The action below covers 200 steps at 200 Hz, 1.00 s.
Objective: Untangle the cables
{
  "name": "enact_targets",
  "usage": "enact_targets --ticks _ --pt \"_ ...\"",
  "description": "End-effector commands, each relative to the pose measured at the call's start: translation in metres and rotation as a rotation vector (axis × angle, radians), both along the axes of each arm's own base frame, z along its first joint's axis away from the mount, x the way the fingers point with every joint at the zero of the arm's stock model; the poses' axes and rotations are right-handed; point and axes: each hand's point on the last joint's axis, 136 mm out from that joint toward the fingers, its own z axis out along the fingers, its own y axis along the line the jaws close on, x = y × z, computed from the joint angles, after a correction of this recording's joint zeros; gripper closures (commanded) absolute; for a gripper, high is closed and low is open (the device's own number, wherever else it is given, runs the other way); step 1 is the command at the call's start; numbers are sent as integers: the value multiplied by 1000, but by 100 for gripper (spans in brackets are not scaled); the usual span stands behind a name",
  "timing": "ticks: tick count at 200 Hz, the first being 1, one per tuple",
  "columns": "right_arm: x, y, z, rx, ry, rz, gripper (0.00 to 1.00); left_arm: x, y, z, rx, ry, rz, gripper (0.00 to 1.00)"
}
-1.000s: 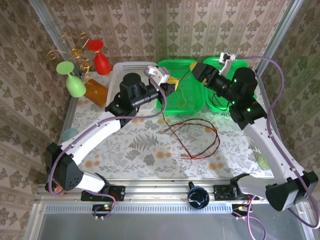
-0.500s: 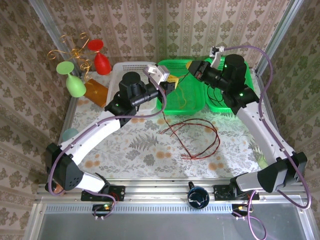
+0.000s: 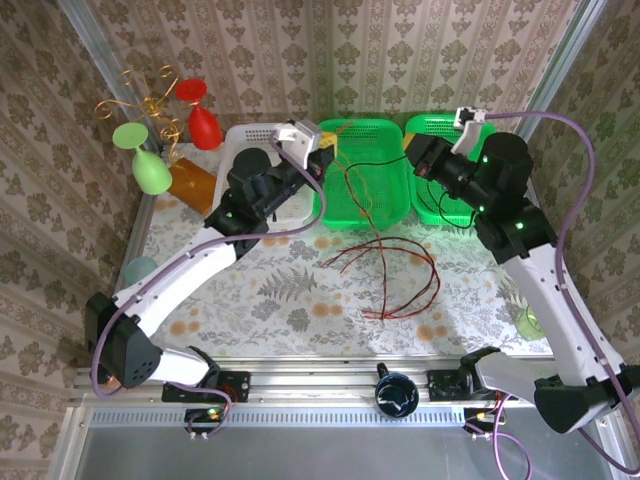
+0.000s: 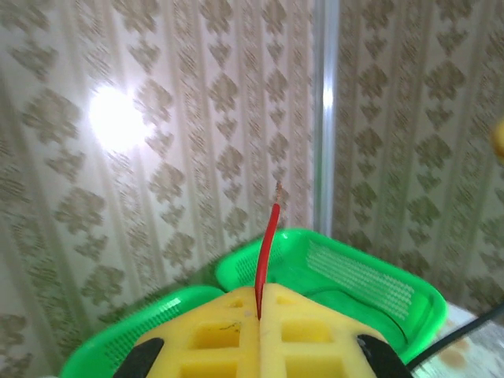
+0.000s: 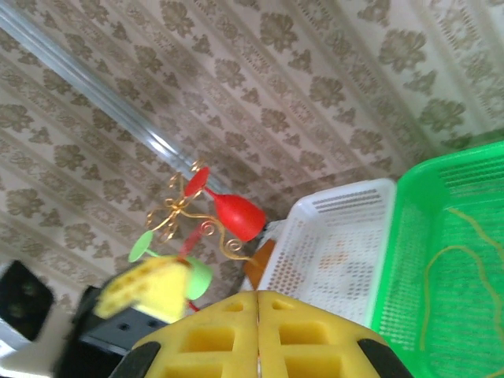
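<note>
Left gripper point(image 4: 259, 303) is clamped on the tip of a red cable point(image 4: 268, 236), which pokes up between its yellow pads, near the green basket point(image 3: 365, 223). The rest of it trails down to loose red loops point(image 3: 395, 270) on the desk point(image 3: 260, 290). A yellowish cable point(image 5: 430, 268) lies in the basket. Right gripper point(image 5: 258, 303) is clenched, with a black cable in it.

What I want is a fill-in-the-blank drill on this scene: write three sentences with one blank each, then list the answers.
The left arm's jaws are shut on a ___ cable. A yellow-olive cable lies in a ___ basket. The right arm's jaws are ___, with their pads pressed together.
Answers: red; green; shut.
</note>
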Motion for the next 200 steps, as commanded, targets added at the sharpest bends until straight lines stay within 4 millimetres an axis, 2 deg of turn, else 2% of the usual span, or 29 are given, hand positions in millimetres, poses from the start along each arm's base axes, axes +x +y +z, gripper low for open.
enact_targets --ticks 1,50,72,121,175,181,200 --pt "-6 -31 -3 -89 -23 -144 100 -3 40 50 -130 -110 132 100" --pt "-20 -70 5 -147 -61 -321 100 -14 81 75 -80 -219 275 100" --pt "-27 -88 7 -160 -78 -407 100 -15 109 80 -56 -253 389 100" --pt "-48 -131 7 -194 -96 -607 100 -17 171 75 -64 -253 587 100" --pt "-62 -155 1 -233 -90 -709 100 -20 220 59 -61 -188 708 100" --pt "-64 -158 0 -238 -87 -723 100 -18 236 56 -59 -181 757 100" --pt "-70 -168 -3 -240 -84 -771 100 -23 256 49 -55 -168 825 100"
